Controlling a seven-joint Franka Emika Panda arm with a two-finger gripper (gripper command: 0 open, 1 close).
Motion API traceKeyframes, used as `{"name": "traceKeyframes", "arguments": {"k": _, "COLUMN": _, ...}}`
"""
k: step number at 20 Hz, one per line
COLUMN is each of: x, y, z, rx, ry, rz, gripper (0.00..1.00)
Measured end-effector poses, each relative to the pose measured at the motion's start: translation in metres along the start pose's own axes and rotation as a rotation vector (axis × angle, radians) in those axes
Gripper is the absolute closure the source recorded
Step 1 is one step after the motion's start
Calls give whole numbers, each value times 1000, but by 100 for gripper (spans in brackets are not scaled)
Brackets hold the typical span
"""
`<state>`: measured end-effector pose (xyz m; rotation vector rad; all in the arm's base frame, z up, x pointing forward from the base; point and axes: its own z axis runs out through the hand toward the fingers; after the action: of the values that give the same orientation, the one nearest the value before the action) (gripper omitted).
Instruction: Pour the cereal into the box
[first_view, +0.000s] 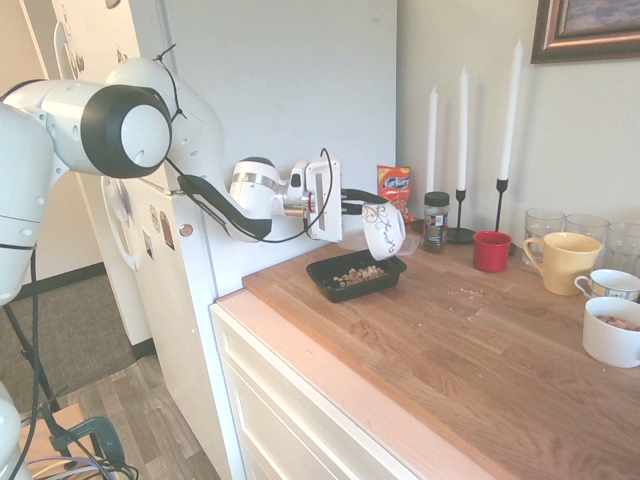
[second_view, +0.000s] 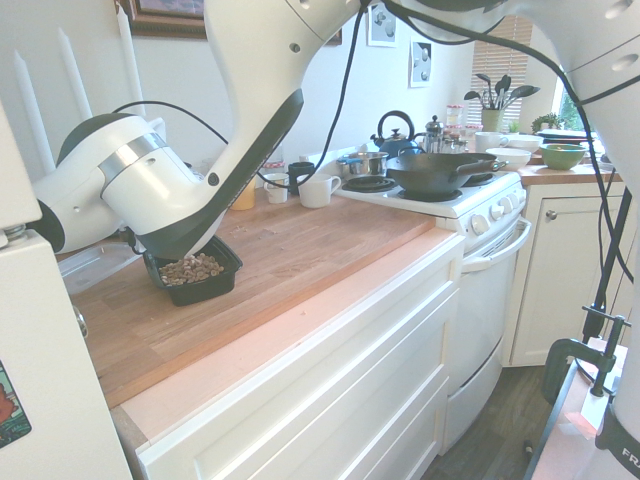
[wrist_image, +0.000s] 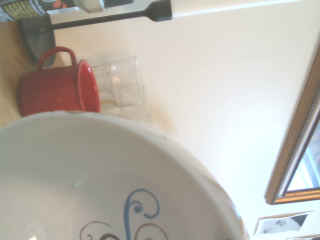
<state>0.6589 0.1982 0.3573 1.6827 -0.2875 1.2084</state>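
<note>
My gripper (first_view: 366, 206) is shut on the rim of a white bowl (first_view: 384, 231) with dark squiggles, holding it tipped on its side just above the far end of the box (first_view: 324, 276). The box is a shallow black tray near the counter's left end, also in the second exterior view (second_view: 213, 291). The cereal (first_view: 358, 274), a heap of tan puffed pieces, lies inside it (second_view: 190, 268). The lower left of the wrist view is filled by the bowl's white inside (wrist_image: 100, 175), where no cereal shows. In the second exterior view the arm hides the gripper and bowl.
Behind the box stand an orange-red snack bag (first_view: 395, 186), a dark-lidded jar (first_view: 435, 221) and white candles (first_view: 462, 115). A red mug (first_view: 492, 251), yellow mug (first_view: 563, 261), glasses and white cups (first_view: 610, 331) line the right. A stove with a wok (second_view: 440, 170) adjoins the counter.
</note>
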Motion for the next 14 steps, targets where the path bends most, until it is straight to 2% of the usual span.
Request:
{"name": "traceKeyframes", "arguments": {"k": 6, "x": 10, "y": 5, "z": 3, "rx": -11, "ry": 66, "rz": -1, "gripper": 100}}
{"name": "traceKeyframes", "arguments": {"k": 14, "x": -3, "y": -5, "z": -6, "rx": -48, "ry": 120, "rz": -45, "gripper": 100}}
